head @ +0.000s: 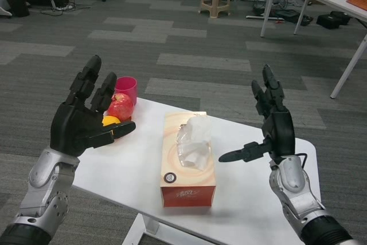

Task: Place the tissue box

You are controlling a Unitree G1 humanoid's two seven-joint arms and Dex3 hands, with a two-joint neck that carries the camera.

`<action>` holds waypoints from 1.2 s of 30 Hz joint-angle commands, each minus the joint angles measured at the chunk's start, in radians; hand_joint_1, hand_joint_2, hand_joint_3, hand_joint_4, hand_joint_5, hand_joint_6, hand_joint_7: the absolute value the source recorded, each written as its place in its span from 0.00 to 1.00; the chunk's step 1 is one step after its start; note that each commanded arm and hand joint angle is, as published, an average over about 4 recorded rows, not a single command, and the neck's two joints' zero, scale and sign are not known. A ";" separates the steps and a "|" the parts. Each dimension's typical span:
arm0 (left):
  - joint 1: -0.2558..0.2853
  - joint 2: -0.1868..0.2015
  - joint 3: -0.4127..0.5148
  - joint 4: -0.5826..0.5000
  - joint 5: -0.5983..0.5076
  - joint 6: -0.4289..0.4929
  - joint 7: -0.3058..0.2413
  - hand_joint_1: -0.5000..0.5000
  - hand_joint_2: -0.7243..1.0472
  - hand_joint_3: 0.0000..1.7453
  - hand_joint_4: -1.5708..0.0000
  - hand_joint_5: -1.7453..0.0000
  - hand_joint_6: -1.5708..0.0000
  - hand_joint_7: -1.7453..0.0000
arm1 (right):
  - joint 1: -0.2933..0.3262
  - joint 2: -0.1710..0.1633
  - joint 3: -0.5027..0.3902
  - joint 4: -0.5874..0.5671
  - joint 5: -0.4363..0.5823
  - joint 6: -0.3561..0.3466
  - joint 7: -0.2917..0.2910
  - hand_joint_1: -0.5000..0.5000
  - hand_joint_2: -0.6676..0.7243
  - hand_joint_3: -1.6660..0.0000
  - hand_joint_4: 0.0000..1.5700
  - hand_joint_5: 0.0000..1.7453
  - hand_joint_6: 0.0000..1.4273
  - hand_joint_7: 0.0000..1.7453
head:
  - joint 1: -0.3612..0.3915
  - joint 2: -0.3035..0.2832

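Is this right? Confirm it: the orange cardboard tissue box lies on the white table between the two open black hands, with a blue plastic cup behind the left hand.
Not quite. The cup is pink, not blue, as the head view shows. The rest holds: the orange cardboard tissue box lies on the white table between the open left hand and the open right hand.

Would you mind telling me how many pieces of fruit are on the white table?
2: a red apple beside the pink cup, and an orange fruit just in front, partly hidden by the left hand, which may hide more.
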 commanded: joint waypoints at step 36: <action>-0.064 -0.017 -0.027 0.047 0.005 -0.017 0.016 1.00 0.90 0.00 1.00 0.94 1.00 1.00 | -0.029 0.034 -0.016 0.020 0.004 -0.025 0.007 0.21 0.74 1.00 0.00 0.00 0.00 0.00 | 0.020 0.060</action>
